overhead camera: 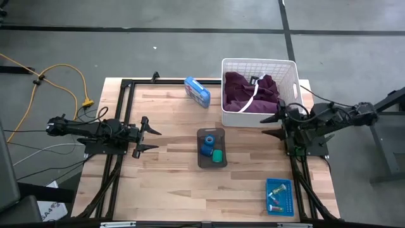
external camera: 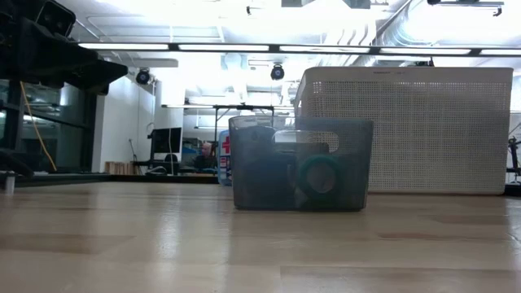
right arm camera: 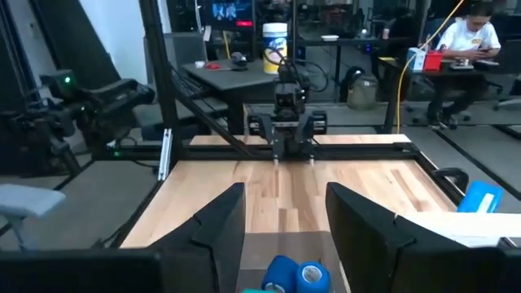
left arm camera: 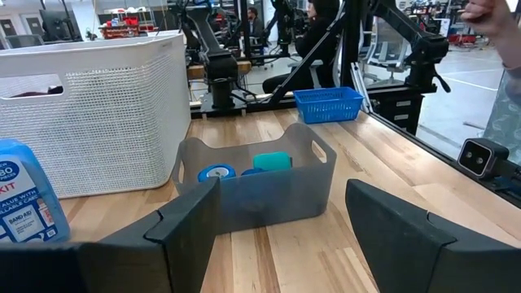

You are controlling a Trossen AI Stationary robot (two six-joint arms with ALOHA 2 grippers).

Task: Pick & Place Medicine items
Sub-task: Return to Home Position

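Observation:
The medicine items are blue rolls (overhead camera: 207, 145) and a green roll (overhead camera: 218, 156). They lie inside a grey see-through bin (overhead camera: 201, 159) at the table's middle. The left wrist view shows a blue roll (left arm camera: 216, 172) and the green roll (left arm camera: 271, 161) in the bin (left arm camera: 277, 195). The low view shows the green roll (external camera: 319, 175) through the bin wall. Tiny pieces (overhead camera: 276, 190) lie in a small blue tray (overhead camera: 288, 204) near the right front corner. My left gripper (overhead camera: 157, 140) (left arm camera: 283, 187) is open, left of the bin. My right gripper (overhead camera: 264, 125) (right arm camera: 285, 191) is open, right of the bin.
A white perforated basket (overhead camera: 292, 75) holding a maroon garment with white trim (overhead camera: 247, 95) stands at the far right. A blue first-aid box (overhead camera: 197, 92) lies at the far edge. Black frame rails (overhead camera: 120, 120) run along the table's left and right sides. People sit in the room beyond.

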